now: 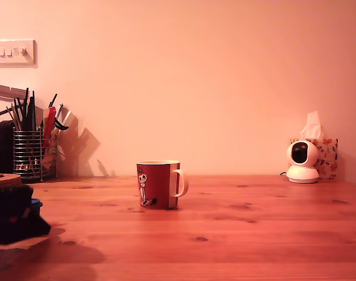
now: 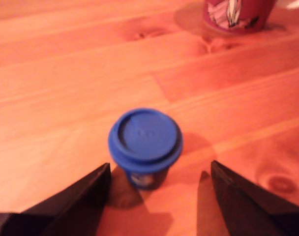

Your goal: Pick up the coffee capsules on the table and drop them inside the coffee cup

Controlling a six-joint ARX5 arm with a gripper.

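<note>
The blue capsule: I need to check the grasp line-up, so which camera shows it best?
The wrist view: the blue capsule stands large on the table, between the open claw tips, untouched. The exterior view barely shows it, only a blue sliver by the dark arm at its left edge.

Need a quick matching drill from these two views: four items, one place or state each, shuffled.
Items:
1. blue capsule
2. red mug
3. gripper
4. tissue box

States:
A. far back at the exterior view's right
B. open
C. standing with flat rim up between the fingers
D. upright mid-table, white handle toward the exterior view's right

Pairs: 1-C, 2-D, 3-B, 4-A
</note>
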